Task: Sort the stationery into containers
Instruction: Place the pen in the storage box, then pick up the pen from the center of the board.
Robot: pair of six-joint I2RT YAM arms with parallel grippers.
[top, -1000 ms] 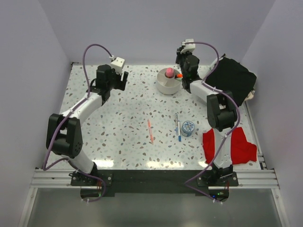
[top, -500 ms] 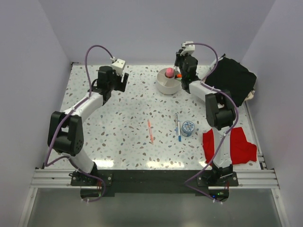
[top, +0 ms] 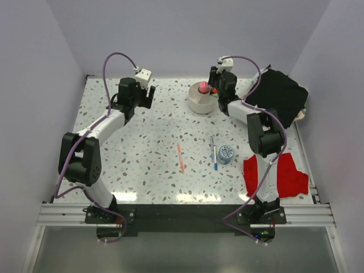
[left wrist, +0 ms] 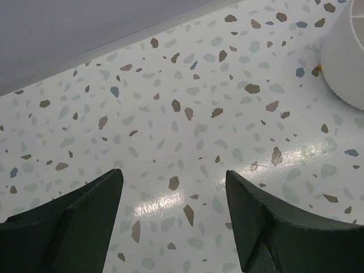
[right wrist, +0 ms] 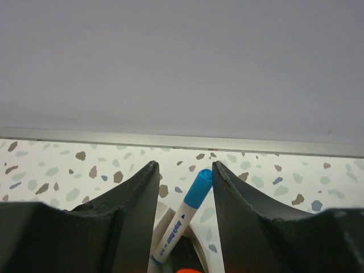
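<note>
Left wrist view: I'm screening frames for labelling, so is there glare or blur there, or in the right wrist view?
Left wrist: glare patches on the table; speckles sharp; left fingers dark, little detail. Right wrist: even light, no glare; print visible on the blue-capped pen; right fingers dark.

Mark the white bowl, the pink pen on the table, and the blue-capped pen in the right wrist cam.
white bowl (top: 201, 106): top external view, near outer wall.
pink pen (top: 180, 157): top external view, mid-shaft.
blue-capped pen (right wrist: 199, 189): right wrist view, blue cap.
</note>
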